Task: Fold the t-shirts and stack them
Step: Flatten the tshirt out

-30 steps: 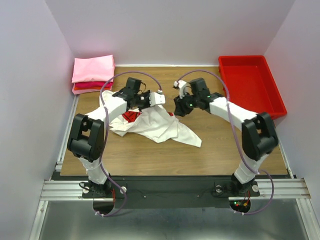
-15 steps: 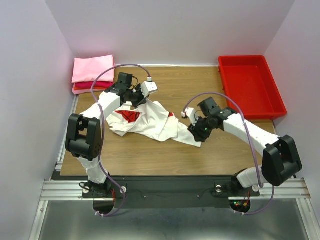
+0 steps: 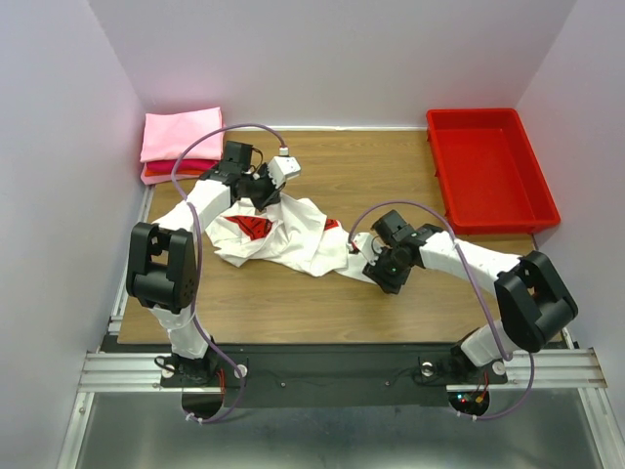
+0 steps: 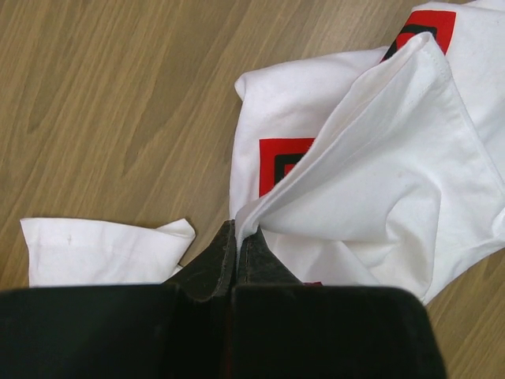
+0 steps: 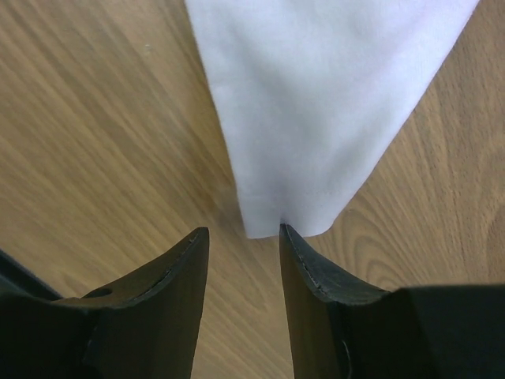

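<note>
One fold of the white t-shirt (image 3: 293, 239), crumpled at centre-left of the top view, is clenched by the left gripper (image 4: 237, 241); its lower-right corner is flanked by the released right gripper (image 5: 243, 235).

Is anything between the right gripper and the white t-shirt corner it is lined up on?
Nothing visible. The right gripper is open right at the corner of the white t-shirt, with only bare table around its fingers.

The white t-shirt (image 4: 379, 158) is cut off by the left wrist view's top and right edges; its red graphic (image 4: 276, 162) is partly covered by a fold. The red tee (image 3: 176, 167) is mostly hidden under the pink tee (image 3: 181, 135).
</note>
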### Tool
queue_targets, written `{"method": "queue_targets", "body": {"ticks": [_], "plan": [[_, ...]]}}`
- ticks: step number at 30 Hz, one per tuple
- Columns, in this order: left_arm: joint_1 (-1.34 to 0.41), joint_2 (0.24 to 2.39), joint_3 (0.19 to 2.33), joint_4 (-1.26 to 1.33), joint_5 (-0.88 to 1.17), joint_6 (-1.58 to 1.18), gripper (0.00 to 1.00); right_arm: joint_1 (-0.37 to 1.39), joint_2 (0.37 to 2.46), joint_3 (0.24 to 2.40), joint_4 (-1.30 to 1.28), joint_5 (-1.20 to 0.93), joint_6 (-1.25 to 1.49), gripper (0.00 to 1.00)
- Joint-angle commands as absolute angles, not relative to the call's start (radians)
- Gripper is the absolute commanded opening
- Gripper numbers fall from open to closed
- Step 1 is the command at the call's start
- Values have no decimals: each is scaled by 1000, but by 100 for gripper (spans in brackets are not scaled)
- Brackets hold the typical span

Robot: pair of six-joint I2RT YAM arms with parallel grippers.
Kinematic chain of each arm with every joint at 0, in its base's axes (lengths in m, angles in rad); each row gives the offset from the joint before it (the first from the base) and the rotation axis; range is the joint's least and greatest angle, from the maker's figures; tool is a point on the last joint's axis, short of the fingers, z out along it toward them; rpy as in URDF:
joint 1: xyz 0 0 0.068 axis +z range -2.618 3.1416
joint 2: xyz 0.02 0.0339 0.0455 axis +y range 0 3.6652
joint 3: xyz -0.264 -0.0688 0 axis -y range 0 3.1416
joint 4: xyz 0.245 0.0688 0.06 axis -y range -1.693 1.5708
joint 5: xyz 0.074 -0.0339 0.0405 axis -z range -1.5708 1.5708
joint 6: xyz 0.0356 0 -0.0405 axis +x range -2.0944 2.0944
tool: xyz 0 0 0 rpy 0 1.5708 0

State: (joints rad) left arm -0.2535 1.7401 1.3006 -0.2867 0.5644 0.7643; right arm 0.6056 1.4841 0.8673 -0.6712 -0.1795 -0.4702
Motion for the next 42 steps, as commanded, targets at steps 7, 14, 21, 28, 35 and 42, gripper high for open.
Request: {"method": "queue_targets", "body": {"ticks": [7, 14, 21, 28, 35, 42], "plan": [[-239, 1717, 1302, -285, 583, 759, 0, 630, 1555, 815, -508, -89, -443, 43], [-209, 1684, 1312, -313, 606, 739, 0, 637, 1560, 788, -471, -18, -420, 1], [-123, 1602, 1445, -382, 592, 658, 0, 623, 1395, 903, -575, 58, -425, 1], [20, 1522, 1594, -413, 577, 597, 0, 545, 1327, 1104, -692, 75, -448, 1], [149, 1439, 1643, -318, 519, 508, 0, 405, 1327, 1285, -690, 101, -526, 0], [186, 1382, 1741, -223, 421, 492, 0, 312, 1385, 1564, -664, 169, -561, 1]]}}
